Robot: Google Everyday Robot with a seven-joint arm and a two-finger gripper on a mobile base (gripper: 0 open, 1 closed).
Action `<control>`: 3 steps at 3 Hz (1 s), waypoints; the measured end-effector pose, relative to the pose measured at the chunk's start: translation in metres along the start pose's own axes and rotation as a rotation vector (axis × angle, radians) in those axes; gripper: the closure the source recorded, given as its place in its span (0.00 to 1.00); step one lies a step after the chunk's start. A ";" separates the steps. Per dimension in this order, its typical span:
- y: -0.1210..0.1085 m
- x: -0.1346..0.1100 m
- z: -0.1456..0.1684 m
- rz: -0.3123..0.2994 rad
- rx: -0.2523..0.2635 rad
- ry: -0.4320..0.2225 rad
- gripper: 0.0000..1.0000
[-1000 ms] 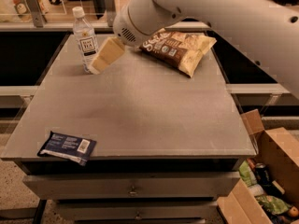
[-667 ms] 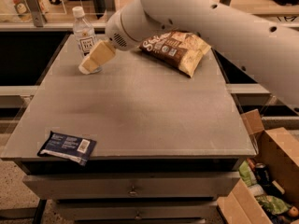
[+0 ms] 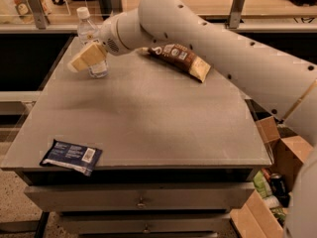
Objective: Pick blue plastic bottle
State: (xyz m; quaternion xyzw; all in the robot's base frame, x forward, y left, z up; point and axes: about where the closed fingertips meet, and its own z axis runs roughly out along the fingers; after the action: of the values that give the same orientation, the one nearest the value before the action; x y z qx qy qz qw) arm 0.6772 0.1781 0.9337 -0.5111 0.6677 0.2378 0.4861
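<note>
Camera view: gripper [image 3: 85,58] before half-hidden blue plastic bottle [image 3: 88,31]

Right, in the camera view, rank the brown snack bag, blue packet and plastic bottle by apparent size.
Brown snack bag and blue packet: alike, packet nearer the camera.
Then plastic bottle, partly behind the gripper.

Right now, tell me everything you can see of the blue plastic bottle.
The blue plastic bottle is slim and made of clear plastic, with a white screw cap in place. It stands upright near the far left corner of the grey table, its base on the tabletop. The gripper lies across its middle in this view, hiding its midsection. The gripper does not hold the bottle. Nothing else touches it.
</note>
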 end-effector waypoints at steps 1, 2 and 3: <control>-0.013 -0.008 0.027 0.010 -0.008 -0.075 0.00; -0.028 -0.012 0.051 0.025 -0.012 -0.146 0.18; -0.036 -0.018 0.067 0.034 -0.023 -0.200 0.41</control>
State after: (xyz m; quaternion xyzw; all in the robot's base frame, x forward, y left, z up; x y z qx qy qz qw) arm 0.7375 0.2276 0.9280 -0.4788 0.6217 0.3037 0.5404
